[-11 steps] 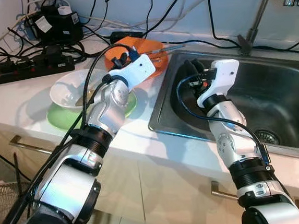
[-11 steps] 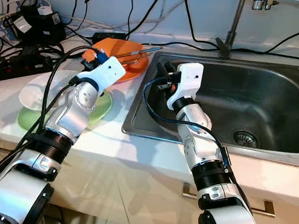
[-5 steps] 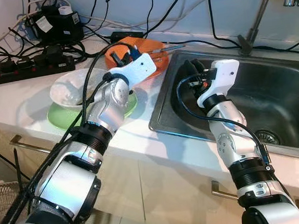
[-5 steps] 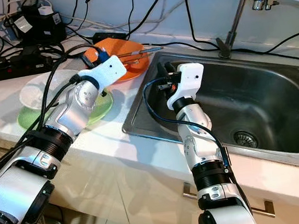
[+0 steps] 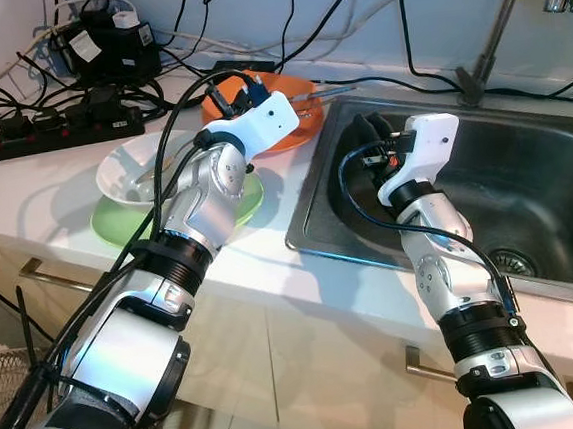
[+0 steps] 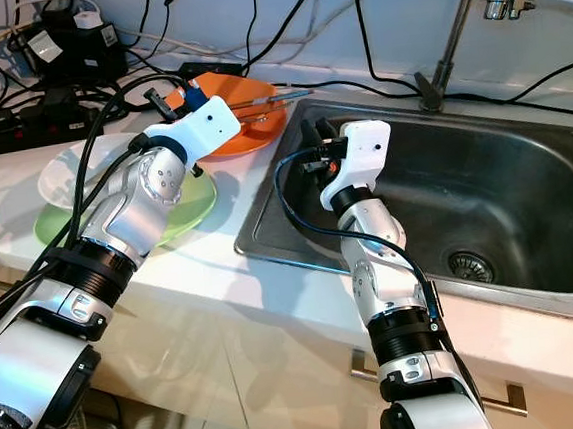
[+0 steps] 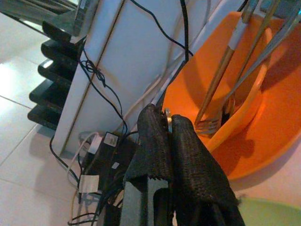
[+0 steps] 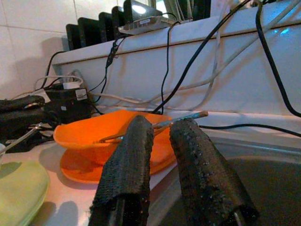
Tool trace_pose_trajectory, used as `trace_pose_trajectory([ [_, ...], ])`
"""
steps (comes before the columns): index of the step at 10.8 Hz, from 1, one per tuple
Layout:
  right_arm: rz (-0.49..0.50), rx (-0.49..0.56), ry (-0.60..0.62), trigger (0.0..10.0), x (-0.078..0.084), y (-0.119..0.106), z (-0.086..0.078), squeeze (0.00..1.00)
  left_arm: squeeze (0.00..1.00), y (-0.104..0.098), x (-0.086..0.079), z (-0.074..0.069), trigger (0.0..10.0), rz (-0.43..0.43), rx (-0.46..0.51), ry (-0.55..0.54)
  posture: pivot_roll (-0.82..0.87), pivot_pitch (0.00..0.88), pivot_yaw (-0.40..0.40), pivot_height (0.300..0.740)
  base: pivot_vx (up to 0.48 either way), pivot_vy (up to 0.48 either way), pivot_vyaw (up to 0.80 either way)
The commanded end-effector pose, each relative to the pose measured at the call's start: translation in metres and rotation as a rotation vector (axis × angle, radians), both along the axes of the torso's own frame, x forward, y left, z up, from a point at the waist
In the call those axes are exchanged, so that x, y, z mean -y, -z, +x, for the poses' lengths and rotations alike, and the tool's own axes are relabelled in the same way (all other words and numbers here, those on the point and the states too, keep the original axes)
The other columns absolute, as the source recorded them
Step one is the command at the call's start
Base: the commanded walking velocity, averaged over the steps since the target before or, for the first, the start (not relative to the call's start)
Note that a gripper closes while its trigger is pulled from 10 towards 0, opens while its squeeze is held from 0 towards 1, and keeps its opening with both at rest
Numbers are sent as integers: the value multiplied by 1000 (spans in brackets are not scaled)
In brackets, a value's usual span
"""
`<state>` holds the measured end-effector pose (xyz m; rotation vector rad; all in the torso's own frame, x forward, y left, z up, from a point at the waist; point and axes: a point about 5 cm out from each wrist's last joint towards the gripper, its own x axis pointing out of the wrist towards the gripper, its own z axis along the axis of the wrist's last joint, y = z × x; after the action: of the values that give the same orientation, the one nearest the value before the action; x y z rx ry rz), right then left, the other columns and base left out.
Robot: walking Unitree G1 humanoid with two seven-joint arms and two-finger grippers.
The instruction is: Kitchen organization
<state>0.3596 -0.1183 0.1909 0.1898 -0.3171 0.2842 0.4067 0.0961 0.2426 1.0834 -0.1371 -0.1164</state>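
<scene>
Over the desk [image 5: 54, 195], the left pincer [image 7: 168, 123] grips a thin metal utensil [image 7: 168, 120] at the orange bowl's [image 5: 292, 109] nine o'clock rim. Swinging it could snag the cables [image 5: 176, 159] or tip the white bowl [image 5: 127, 173]. Idle above the sink [image 5: 525, 184], the right pincer [image 8: 160, 136] stands slightly parted and empty.

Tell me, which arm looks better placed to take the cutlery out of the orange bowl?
The left, probably. Its claw is at the orange bowl holding the cutlery, fingers pinched on something thin and metallic. The right claw hangs over the sink.
</scene>
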Motion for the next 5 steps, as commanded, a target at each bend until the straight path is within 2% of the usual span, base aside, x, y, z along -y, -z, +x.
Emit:
trace_pose_trajectory([
  [1,-1,13,5,10000,2,-4,1,0,0,-14,3,0,8745,3,54,8,182,0,-26,717,0,0,0],
  [2,-1,14,9,10000,4,-4,2,0,0,-24,4,-3,0,-8,106,14,182,0,-26,717,0,0,0],
  [3,-2,15,9,10000,4,-4,2,0,0,-38,7,-6,0,-10,183,39,182,0,-26,717,0,0,0],
  [4,-1,17,9,10000,3,-5,2,0,0,-51,12,-10,4039,-23,257,79,184,0,-25,717,0,0,0],
  [5,-1,22,6,10000,3,-7,2,0,0,-71,28,-23,10000,-176,349,215,186,0,-26,717,0,0,0],
])
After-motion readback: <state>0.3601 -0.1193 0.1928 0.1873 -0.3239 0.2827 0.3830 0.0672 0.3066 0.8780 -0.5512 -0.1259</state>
